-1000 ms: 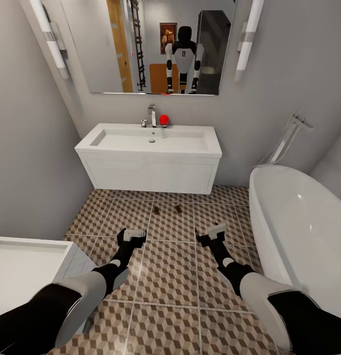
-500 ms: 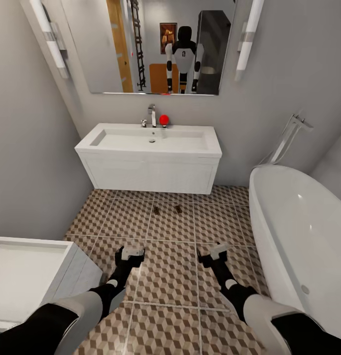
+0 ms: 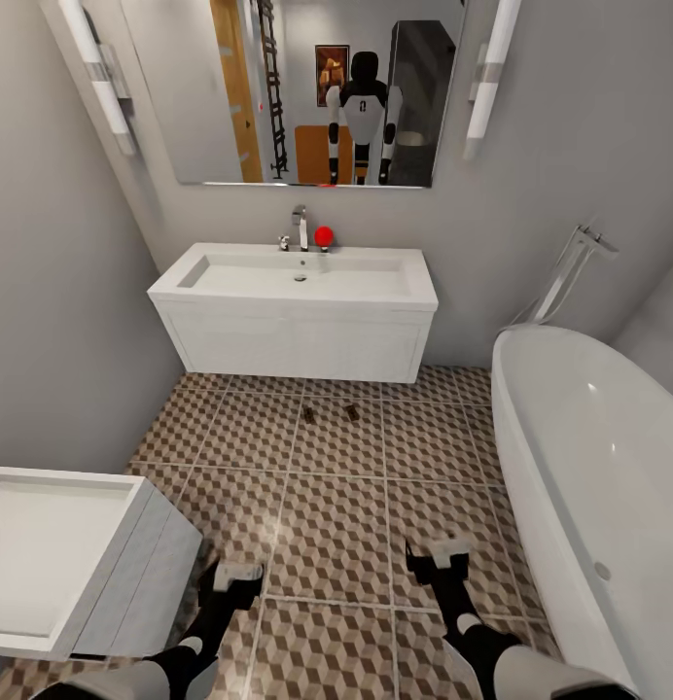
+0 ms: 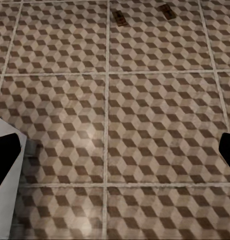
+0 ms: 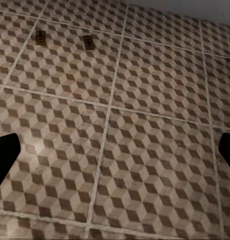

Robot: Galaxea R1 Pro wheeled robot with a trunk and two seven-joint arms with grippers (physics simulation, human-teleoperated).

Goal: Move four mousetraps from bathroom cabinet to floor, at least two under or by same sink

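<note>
Nearest the camera, the left pincer (image 3: 241,574) and the right pincer (image 3: 440,556) hang low over the bathroom floor of square tiles printed with brown, beige and white cubes (image 3: 336,525). In each wrist view the dark fingertips sit at opposite edges with bare tile between them, so both pincers stand wide open, hold nothing and touch nothing.

Beside the left arm stands a small white boxy unit with a recessed top (image 3: 132,544). Along the robot's right runs a white bathtub (image 3: 589,467) with a chrome tap (image 3: 570,267) at its far end.

Farther on, two small tan-brown wooden mousetraps with dark metal parts lie flat on the tiles, well apart from both pincers: one mousetrap (image 3: 308,414) to the left, the other mousetrap (image 3: 352,411) near it on the right, both just in front of the wide white wall-hung vanity sink (image 3: 293,311). On its back rim stand a chrome faucet (image 3: 300,227) and a small red ball (image 3: 324,235). Above hangs a wall mirror (image 3: 298,87) between two tube lamps, reflecting the robot and an orange-brown cabinet behind it
</note>
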